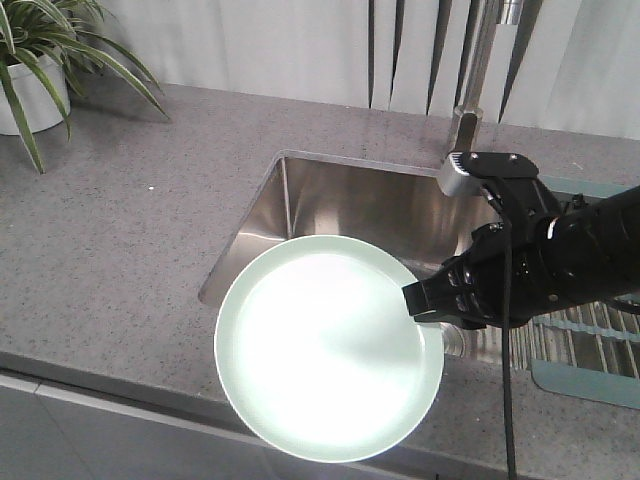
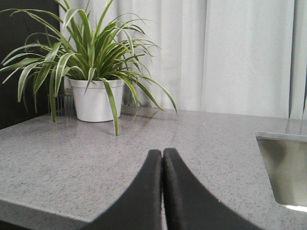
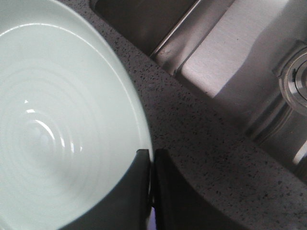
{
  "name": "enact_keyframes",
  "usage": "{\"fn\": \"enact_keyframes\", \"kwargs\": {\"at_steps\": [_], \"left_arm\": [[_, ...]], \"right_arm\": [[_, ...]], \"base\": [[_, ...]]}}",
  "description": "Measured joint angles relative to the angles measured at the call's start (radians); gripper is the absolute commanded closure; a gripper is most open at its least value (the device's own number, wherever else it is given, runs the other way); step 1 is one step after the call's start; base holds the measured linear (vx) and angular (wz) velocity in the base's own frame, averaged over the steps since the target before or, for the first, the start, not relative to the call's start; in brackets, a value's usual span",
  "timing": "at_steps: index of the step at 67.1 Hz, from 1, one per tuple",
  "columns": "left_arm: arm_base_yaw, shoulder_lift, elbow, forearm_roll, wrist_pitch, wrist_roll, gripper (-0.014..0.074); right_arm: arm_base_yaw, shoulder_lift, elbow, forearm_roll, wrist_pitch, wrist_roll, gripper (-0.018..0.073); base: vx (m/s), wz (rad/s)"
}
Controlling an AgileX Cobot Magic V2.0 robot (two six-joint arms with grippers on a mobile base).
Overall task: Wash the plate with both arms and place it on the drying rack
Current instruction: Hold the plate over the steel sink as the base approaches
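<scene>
The pale mint-green plate hangs tilted over the sink's front edge and the counter, its face turned up towards the camera. My right gripper is shut on the plate's right rim; in the right wrist view its two black fingers pinch the rim of the plate between them. Only the left wrist view shows my left gripper, which is shut with nothing in it, low over the grey counter. The drying rack lies at the right, partly hidden behind the right arm.
The steel sink basin sits behind the plate, with the tap at its back right. A potted plant stands at the far left of the speckled grey counter. The sink's drain shows in the right wrist view.
</scene>
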Motion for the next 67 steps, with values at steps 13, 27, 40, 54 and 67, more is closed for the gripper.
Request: {"fn": "enact_keyframes", "kwargs": {"at_steps": [13,27,40,54,67], "left_arm": [[0.0,0.0,0.0,0.0,0.0,0.0,0.0603],[0.0,0.0,0.0,0.0,0.0,0.0,0.0603],[0.0,0.0,0.0,0.0,0.0,0.0,0.0603],[0.0,0.0,0.0,0.0,0.0,0.0,0.0603],[0.0,0.0,0.0,0.0,0.0,0.0,0.0603]], "right_arm": [[0.0,0.0,0.0,0.0,0.0,0.0,0.0561],[0.0,0.0,0.0,0.001,0.0,0.0,0.0561],[0.0,0.0,0.0,0.001,0.0,0.0,0.0561],[0.0,0.0,0.0,0.001,0.0,0.0,0.0561],[0.0,0.0,0.0,0.001,0.0,0.0,0.0561]], "base": [[0.1,-0.08],[0.09,-0.15],[0.07,-0.19],[0.06,-0.16],[0.05,-0.14]]}}
